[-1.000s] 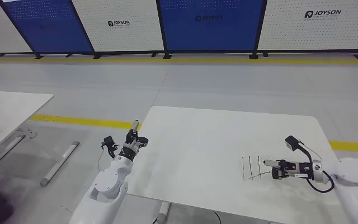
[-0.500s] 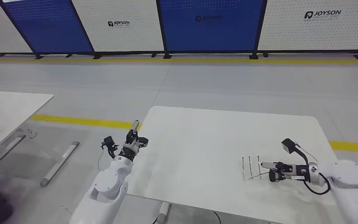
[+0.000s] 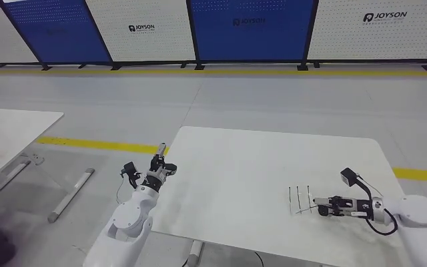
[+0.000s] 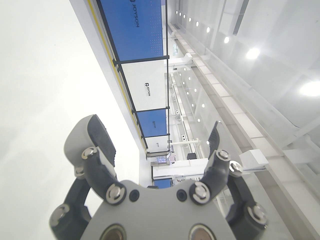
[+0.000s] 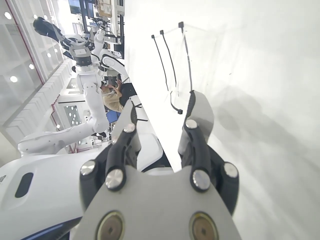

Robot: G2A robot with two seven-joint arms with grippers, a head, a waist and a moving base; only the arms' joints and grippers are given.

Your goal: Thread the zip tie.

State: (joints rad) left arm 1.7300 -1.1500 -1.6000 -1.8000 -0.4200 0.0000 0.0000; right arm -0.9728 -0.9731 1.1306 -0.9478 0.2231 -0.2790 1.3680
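Zip ties (image 3: 300,197) lie in a row on the white counter (image 3: 233,167), lower right of the top view. The right pincer (image 3: 316,202), released and empty, has sunk lower beside them in the past second, seemingly lining up a pickup. The left pincer (image 3: 160,161), also released, waits at center left.

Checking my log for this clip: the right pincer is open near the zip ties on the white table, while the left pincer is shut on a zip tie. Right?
No. The left wrist view shows the left pincer open and empty. The rest holds: the right pincer is open near the zip ties on the white table.
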